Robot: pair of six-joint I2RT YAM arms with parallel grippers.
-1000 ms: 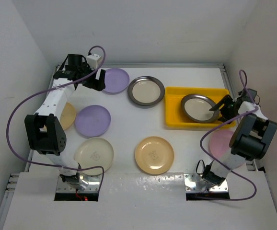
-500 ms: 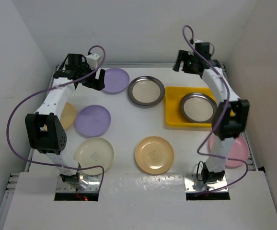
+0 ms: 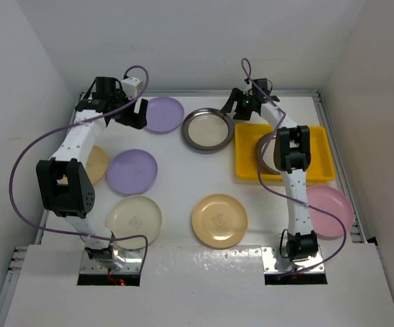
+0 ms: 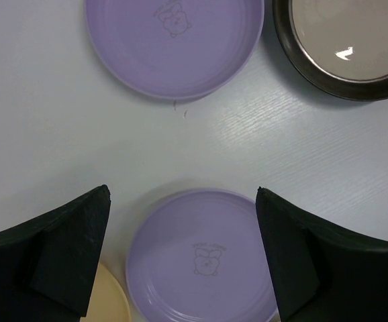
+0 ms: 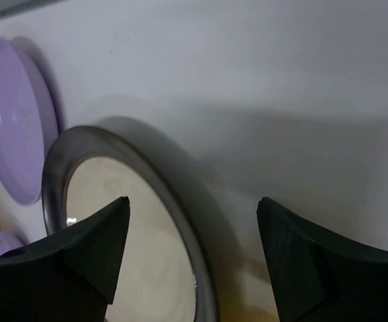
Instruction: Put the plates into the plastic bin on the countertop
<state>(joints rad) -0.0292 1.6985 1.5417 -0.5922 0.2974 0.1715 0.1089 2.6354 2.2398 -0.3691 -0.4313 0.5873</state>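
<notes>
The yellow plastic bin (image 3: 317, 155) stands at the back right of the white countertop (image 3: 176, 194). It holds one dark grey metal-rimmed plate (image 3: 268, 151), partly hidden by my right arm. A second grey-rimmed plate (image 3: 208, 129) lies left of the bin. My right gripper (image 3: 232, 106) is open and empty above that plate's right rim (image 5: 180, 221). My left gripper (image 3: 140, 114) is open and empty beside the back lavender plate (image 3: 164, 114). In the left wrist view, the gripper (image 4: 182, 193) hangs high between the two lavender plates (image 4: 174, 43) (image 4: 204, 258).
On the countertop lie two lavender plates (image 3: 131, 171), a cream plate (image 3: 133, 218), a yellow-orange plate (image 3: 219, 220), a pink plate (image 3: 328, 211) at the right edge and a pale yellow plate (image 3: 97, 163) partly under my left arm. White walls close off three sides.
My right arm has swung from the bin's right side round the back to the grey-rimmed plate left of the bin. The pink plate now shows in full. The left arm has not moved.
</notes>
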